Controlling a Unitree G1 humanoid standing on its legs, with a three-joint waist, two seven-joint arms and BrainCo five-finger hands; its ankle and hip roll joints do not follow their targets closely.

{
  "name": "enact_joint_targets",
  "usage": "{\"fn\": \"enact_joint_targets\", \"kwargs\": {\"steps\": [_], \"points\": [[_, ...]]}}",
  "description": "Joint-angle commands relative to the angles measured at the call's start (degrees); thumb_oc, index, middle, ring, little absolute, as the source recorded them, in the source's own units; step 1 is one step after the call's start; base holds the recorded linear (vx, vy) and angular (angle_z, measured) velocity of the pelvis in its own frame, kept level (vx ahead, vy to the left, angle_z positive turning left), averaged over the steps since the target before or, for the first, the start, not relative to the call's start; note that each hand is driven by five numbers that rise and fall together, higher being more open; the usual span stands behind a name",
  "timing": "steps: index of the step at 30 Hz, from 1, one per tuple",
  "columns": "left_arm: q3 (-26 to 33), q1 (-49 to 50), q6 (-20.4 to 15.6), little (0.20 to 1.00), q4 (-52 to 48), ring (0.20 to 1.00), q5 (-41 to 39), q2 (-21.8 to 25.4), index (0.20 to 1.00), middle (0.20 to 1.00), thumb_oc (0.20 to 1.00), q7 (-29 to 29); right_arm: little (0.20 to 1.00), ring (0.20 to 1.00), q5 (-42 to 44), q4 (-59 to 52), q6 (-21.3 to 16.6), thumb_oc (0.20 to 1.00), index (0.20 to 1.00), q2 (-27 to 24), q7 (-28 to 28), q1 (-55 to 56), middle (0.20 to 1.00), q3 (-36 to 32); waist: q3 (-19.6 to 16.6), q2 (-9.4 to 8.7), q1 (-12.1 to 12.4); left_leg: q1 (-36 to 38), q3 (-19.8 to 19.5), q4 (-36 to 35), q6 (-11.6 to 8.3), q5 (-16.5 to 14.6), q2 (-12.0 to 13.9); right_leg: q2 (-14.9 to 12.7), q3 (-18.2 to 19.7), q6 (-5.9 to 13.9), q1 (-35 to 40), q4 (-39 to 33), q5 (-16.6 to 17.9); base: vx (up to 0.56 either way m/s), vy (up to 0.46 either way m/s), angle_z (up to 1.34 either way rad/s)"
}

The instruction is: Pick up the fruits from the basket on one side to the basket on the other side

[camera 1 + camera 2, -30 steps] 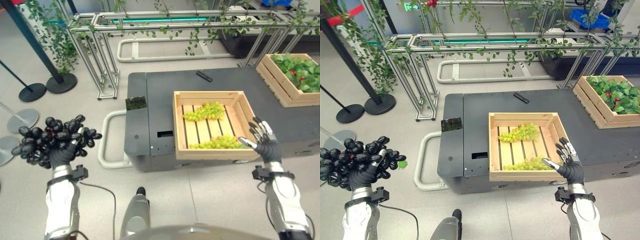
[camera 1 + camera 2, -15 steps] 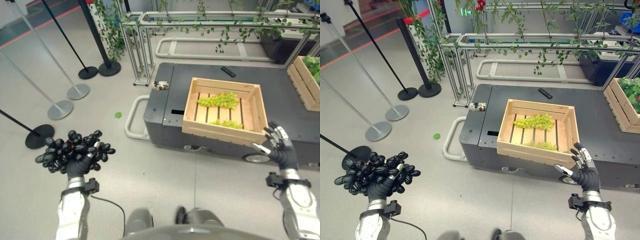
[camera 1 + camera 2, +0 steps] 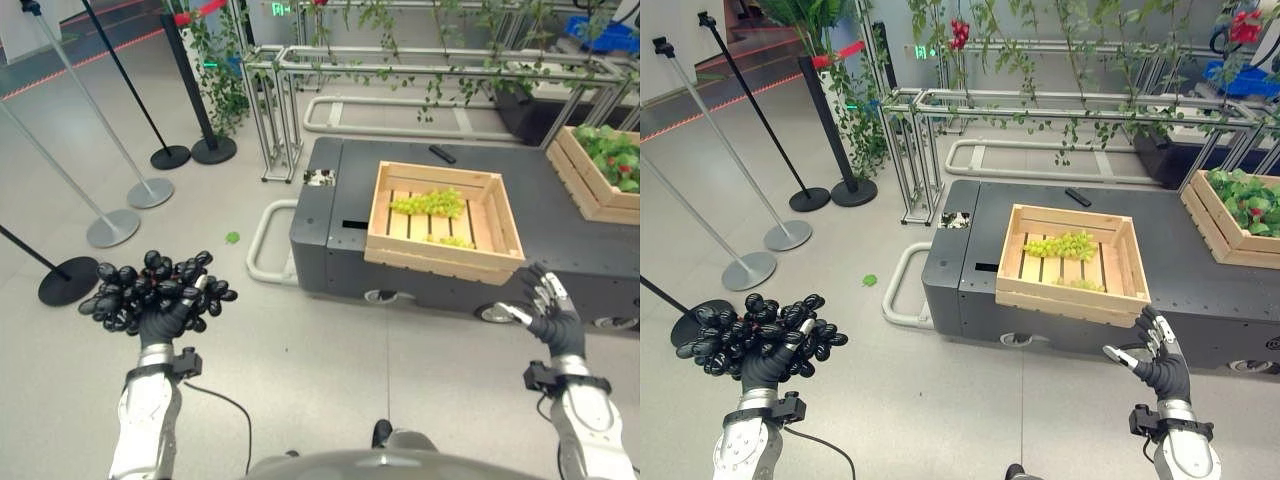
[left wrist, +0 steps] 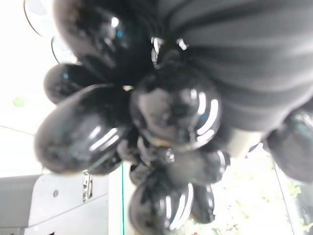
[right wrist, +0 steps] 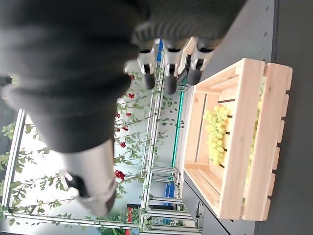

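Grey floor; left hand (image 3: 165, 322) clutches black grapes (image 3: 150, 292) hiding fingers; right hand (image 3: 549, 313) spread empty.

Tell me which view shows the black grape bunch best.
The left eye view: the whole black grape bunch shows, held up in the left hand over the floor. The right eye view shows it much the same. The left wrist view has a few grapes from very close. The right wrist view looks at the wooden crate instead.

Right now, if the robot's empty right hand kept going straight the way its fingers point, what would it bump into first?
Probably the wooden crate of green grapes on the dark cart. The open right hand points up toward its near corner, though depth is hard to judge.
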Motion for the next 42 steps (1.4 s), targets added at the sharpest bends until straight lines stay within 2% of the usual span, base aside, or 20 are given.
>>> {"fn": "enact_joint_targets", "kwargs": {"steps": [1, 15, 16, 18, 19, 20, 21, 22, 23, 24, 25, 29, 33, 34, 35, 37, 38, 39, 41, 42], "points": [[3.47, -1.17, -3.6, 0.2, -4.1, 0.2, 1.74, 3.45, 0.2, 0.2, 0.2, -0.75, 1.0, 1.0, -0.66, -2.35, -1.68, 1.0, 1.0, -0.59, 1.15, -2.62, 1.0, 0.2, -1.66, -1.12, -0.8, -1.12, 0.06, 3.26, 2.14, -5.09, -1.97, 0.41, -1.46, 3.12, 6.52, -4.44, -4.6, 0.0, 0.0, 0.0], [5.79, 1.61, -4.19, 0.2, -5.19, 0.2, 3.96, 4.0, 0.2, 0.2, 0.2, 0.07, 1.0, 1.0, 0.02, -2.84, -1.37, 1.0, 1.0, 0.22, 2.92, -2.06, 1.0, 1.53, -1.42, -2.16, 1.14, -0.54, -1.26, 0.87, 1.99, -3.1, -1.72, 0.41, -3.42, 3.28, 7.05, -3.82, -4.7, -0.02, -0.008, 0.04], [6.15, 2.15, -4.35, 0.2, -5.81, 0.2, 3.77, 4.41, 0.2, 0.2, 0.2, -0.09, 1.0, 1.0, 0.21, -3.22, -1.35, 1.0, 1.0, 0.32, 2.84, -2.17, 1.0, 1.51, -0.28, -2.23, 2.56, -1.26, -2.87, 0.75, 1.83, -2.69, -1.68, 0.15, -5.1, 3.19, 6.7, -2.73, -5.26, -0.07, -0.027, 0.27], [6.25, 2.38, -4.33, 0.2, -6.19, 0.2, 3.49, 4.48, 0.2, 0.2, 0.2, -0.23, 1.0, 1.0, 0.16, -3.47, -1.43, 1.0, 1.0, 0.32, 2.73, -2.18, 1.0, 1.33, 0.05, -2.38, 2.99, -2.06, -3.88, 0.76, 1.79, -2.14, -1.91, -0.2, -6.3, 3.15, 6.37, -2.56, -5.1, -0.07, -0.021, 0.4], [6.91, 2.79, -4.5, 0.2, -6.33, 0.2, 3.2, 4.55, 0.2, 0.2, 0.2, -0.27, 1.0, 1.0, 0.26, -3.52, -1.62, 1.0, 1.0, 0.45, 2.61, -2.13, 1.0, 0.93, 0.56, -2.23, 4.85, -3.32, -6.05, 1.14, 1.53, -1.8, -2.22, -0.81, -9.11, 3.17, 6.45, -2.09, -5.53, -0.05, -0.006, 0.65], [6.91, 2.75, -4.47, 0.2, -6.38, 0.2, 3.2, 4.55, 0.2, 0.2, 0.2, -0.28, 1.0, 1.0, 0.26, -3.47, -1.65, 1.0, 1.0, 0.46, 2.62, -2.19, 1.0, 0.89, 0.48, -2.28, 4.65, -3.62, -6.25, 1.15, 1.59, -1.49, -2.35, -0.92, -9.34, 3.17, 6.31, -2.21, -5.28, -0.12, -0.032, 0.98], [7.0, 1.21, -4.46, 0.2, -5.94, 0.2, 2.84, 5.17, 0.2, 0.2, 0.2, -0.07, 1.0, 1.0, 0.22, -3.16, -2.18, 1.0, 1.0, 0.44, 1.78, -2.79, 1.0, 0.61, 1.42, -2.0, 6.77, -6.03, -9.02, 2.13, 1.05, -0.6, -2.67, -1.65, -12.97, 3.1, 6.53, -1.94, -5.42, -0.09, -0.021, 0.85], [6.96, 1.08, -4.46, 0.2, -5.9, 0.2, 2.84, 5.2, 0.2, 0.2, 0.2, -0.05, 1.0, 1.0, 0.21, -3.06, -2.24, 1.0, 1.0, 0.46, 1.78, -2.9, 1.0, 0.56, 1.44, -2.01, 6.5, -6.24, -9.35, 2.29, 1.04, -0.6, -2.74, -1.7, -13.31, 3.12, 6.55, -1.93, -5.46, -0.17, -0.02, 1.21], [6.51, -0.37, -4.4, 0.2, -5.89, 0.2, 2.79, 5.78, 0.2, 0.2, 0.2, 0.1, 1.0, 1.0, -0.1, -3.05, -2.65, 1.0, 1.0, 0.26, 0.97, -3.23, 1.0, 0.1, 1.96, -1.77, 7.16, -8.46, -10.74, 3.15, 0.66, 0.31, -3.08, -2.32, -16.15, 3.16, 6.42, -1.69, -5.48, -0.09, 0.003, 1.19], [6.18, -1.69, -4.4, 0.2, -5.51, 0.2, 2.54, 6.46, 0.2, 0.2, 0.2, 0.28, 1.0, 1.0, 0.15, -3.39, -2.95, 1.0, 1.0, 0.04, 0.32, -3.39, 1.0, -0.45, 2.19, -1.51, 7.19, -9.9, -8.64, 3.72, -0.16, 0.19, -1.81, -2.8, -18.33, 3.59, 6.85, -0.97, -6.7, -0.13, 0.162, 1.68], [5.23, -4.31, -4.5, 0.2, -5.56, 0.2, 1.8, 7.43, 0.2, 0.2, 0.2, 0.77, 1.0, 1.0, -0.55, -4.09, -3.48, 1.0, 1.0, -0.64, -1.22, -3.87, 1.0, -1.31, 2.13, -0.74, 5.37, -12.37, -1.24, 5.32, -0.53, 0.66, 1.38, -5.01, -23.73, 4.47, 6.94, -0.11, -6.6, -0.05, 0.161, 1.57], [5.17, -5.86, -5.2, 0.2, -6.11, 0.2, 2.48, 8.49, 0.2, 0.2, 0.2, 2.42, 1.0, 1.0, -2.35, -3.65, -3.26, 1.0, 1.0, -0.48, -2.7, -5.9, 1.0, 0.15, 2.28, -0.07, 6.23, -13.09, 1.86, 7.64, -0.16, -0.51, 1.79, -6.62, -26.11, 4.39, 7.65, 1.66, -6.39, 0.01, 0.209, 1.75], [6.86, -4.86, -5.19, 0.2, -7.58, 0.2, 2.98, 9.16, 0.2, 0.2, 0.2, 3.99, 1.0, 1.0, -3.11, -2.41, -2.43, 1.0, 1.0, 0.33, -2.58, -8.71, 1.0, 2.49, 1.84, -0.67, 7.37, -11.95, 1.34, 10.38, 1.81, -4.61, -0.8, -9.98, -23.59, 5.78, 7.8, 6.77, -5.55, 0.17, 0.329, 0.3], [7.47, -5.15, -5.09, 0.2, -8.53, 0.2, 3.58, 9.74, 0.2, 0.2, 0.2, 4.88, 1.0, 1.0, -2.9, -1.8, -2.25, 1.0, 1.0, 1.56, -2.79, -10.14, 1.0, 4.06, 1.5, -0.61, 8.18, -10.76, 0.72, 9.91, 2.92, -5.6, -2.08, -12.36, -21.79, 7.2, 6.82, 12.51, -3.71, 0.19, 0.383, -0.16], [7.54, -5.14, -5.03, 0.2, -8.61, 0.2, 3.63, 9.77, 0.2, 0.2, 0.2, 4.94, 1.0, 1.0, -2.92, -1.69, -2.3, 1.0, 1.0, 1.61, -2.83, -10.27, 1.0, 4.13, 1.56, -0.79, 8.16, -10.7, 0.8, 9.85, 3.1, -5.65, -2.34, -12.8, -21.58, 7.47, 6.57, 13.09, -3.79, 0.18, 0.341, 0.01], [7.66, -5.62, -5.14, 0.2, -9.07, 0.2, 5.07, 10.62, 0.2, 0.2, 0.2, 6.4, 1.0, 1.0, -3.17, -1.45, -2.16, 1.0, 1.0, 2.04, -2.85, -11.21, 1.0, 5.71, 2.1, -0.65, 8.24, -8.95, -0.27, 9.15, 4.05, -6.17, -3.98, -15.19, -17.84, 8.89, 4.07, 19.1, -0.19, 0.07, 0.267, 0.27], [7.69, -5.85, -5.17, 0.2, -9.41, 0.2, 5.42, 10.87, 0.2, 0.2, 0.2, 6.74, 1.0, 1.0, -3.47, -1.66, -2.12, 1.0, 1.0, 2.11, -2.65, -11.59, 1.0, 6.47, 2.57, -0.16, 8.3, -8.92, -0.69, 8.94, 5.09, -5.0, -4.52, -15.68, -16.5, 7.8, 2.62, 21.35, 1.28, 0.04, 0.329, 0.26], [7.39, -6.1, -5.05, 0.2, -9.71, 0.2, 5.71, 11.06, 0.2, 0.2, 0.2, 6.94, 1.0, 1.0, -3.66, -1.79, -2.13, 1.0, 1.0, 2.1, -2.6, -11.61, 1.0, 6.99, 2.62, 0.25, 8.2, -8.14, -2.13, 8.6, 5.63, -5.0, -5.11, -13.72, -12.91, 7.5, 0.67, 23.53, 0.39, 0.04, 0.255, 0.29], [6.03, -7.63, -5.0, 0.2, -9.24, 0.2, 5.63, 11.13, 0.2, 0.2, 0.2, 7.24, 1.0, 1.0, -3.8, -2.06, -1.94, 1.0, 1.0, 1.66, -2.1, -11.31, 1.0, 7.35, 2.25, 0.63, 6.27, -6.0, -6.88, 6.16, 5.54, -3.91, -6.41, -5.88, -3.98, 6.18, -4.85, 22.75, -2.98, 0.17, 0.122, 0.57], [5.68, -8.2, -5.03, 0.2, -9.0, 0.2, 5.69, 11.1, 0.2, 0.2, 0.2, 7.19, 1.0, 1.0, -4.11, -2.19, -2.01, 1.0, 1.0, 1.21, -2.05, -11.15, 1.0, 7.29, 2.29, 0.93, 5.95, -5.47, -8.68, 5.49, 5.34, -3.44, -6.59, -5.21, -3.65, 5.71, -6.48, 20.69, -3.04, 0.19, -0.009, 0.68]]}}
